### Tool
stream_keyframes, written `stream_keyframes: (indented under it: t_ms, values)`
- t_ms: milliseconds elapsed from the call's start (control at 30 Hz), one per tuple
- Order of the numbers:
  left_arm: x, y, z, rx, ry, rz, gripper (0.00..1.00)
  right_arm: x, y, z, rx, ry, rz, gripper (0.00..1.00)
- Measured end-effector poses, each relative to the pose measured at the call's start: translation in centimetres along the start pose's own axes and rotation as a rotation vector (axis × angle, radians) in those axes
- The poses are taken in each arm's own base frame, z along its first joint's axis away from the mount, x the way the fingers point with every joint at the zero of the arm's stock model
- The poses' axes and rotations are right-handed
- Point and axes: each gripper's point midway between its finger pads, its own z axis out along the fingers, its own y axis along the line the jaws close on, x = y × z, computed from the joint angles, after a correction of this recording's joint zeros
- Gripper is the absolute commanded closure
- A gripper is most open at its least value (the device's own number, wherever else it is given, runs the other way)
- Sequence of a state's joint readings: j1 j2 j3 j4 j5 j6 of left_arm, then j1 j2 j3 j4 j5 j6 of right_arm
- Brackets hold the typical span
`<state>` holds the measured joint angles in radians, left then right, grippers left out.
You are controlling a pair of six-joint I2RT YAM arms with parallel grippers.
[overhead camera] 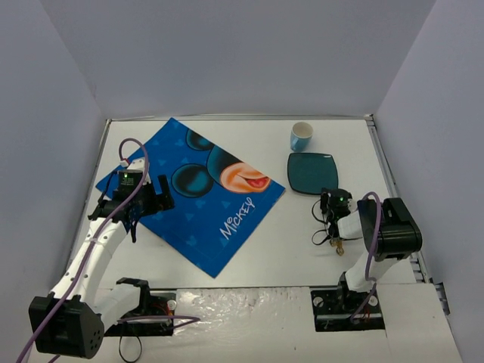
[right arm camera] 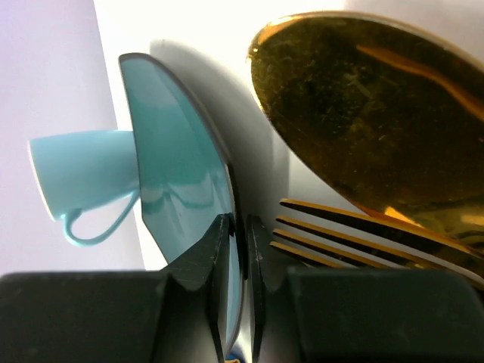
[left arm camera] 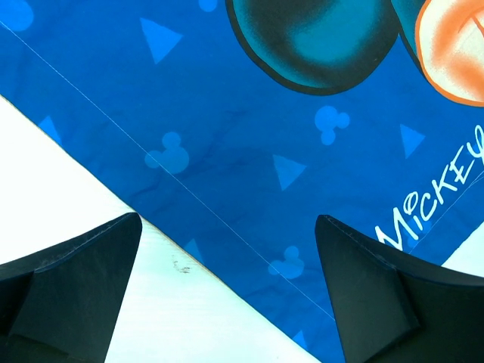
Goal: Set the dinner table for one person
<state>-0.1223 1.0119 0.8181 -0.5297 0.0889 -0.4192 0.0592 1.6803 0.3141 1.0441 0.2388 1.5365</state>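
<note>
The right claw is clamped on the near rim of the plate, which lies on the worktop just ahead of it. The placemat is found well to that claw's left (the left claw, spread wide, hovers over its edge).

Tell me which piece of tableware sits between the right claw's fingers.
The teal plate; its rim is pinched there, while cup, spoon and fork sit outside.

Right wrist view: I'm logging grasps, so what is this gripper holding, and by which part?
The right gripper has its jaws closed on the teal plate, pinching its rim.
</note>
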Motion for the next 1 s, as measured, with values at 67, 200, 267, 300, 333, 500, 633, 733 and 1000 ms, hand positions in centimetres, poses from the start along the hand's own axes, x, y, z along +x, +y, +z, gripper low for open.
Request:
stream_keyframes:
  t_ms: [67,200,267,300,333,500,633,733,1000]
  values:
    - [0.0,0.0,0.0,-0.001,0.000,0.000,0.03,-0.2,0.2,-0.2,-0.004,-0.002,-0.006,1.00]
    - [0.1,0.0,0.0,-0.002,0.003,0.000,0.03,-0.9,0.5,-1.2,-0.004,-0.009,-0.029,1.00]
    - [0.1,0.1,0.0,-0.003,0.005,0.000,0.03,-1.5,0.9,-2.2,-0.009,-0.018,-0.045,1.00]
    - [0.1,0.1,0.0,-0.004,0.006,0.000,0.03,-1.9,1.2,-2.7,-0.013,-0.023,-0.055,1.00]
    - [0.1,0.1,0.1,-0.004,0.007,0.000,0.03,-2.2,1.5,-3.1,-0.017,-0.027,-0.068,1.00]
    - [0.2,0.1,0.2,-0.006,0.012,0.000,0.03,-4.1,1.5,-5.2,0.008,-0.048,-0.147,1.00]
    - [0.2,0.1,0.2,-0.007,0.014,-0.001,0.03,-5.5,1.9,-6.6,0.006,-0.055,-0.203,1.00]
    - [0.2,0.2,0.2,-0.008,0.015,-0.003,0.03,-5.7,2.5,-7.2,-0.005,-0.040,-0.237,1.00]
    - [0.3,0.3,0.4,-0.011,0.021,-0.005,0.03,-3.7,4.4,-8.6,-0.080,0.090,-0.309,1.00]
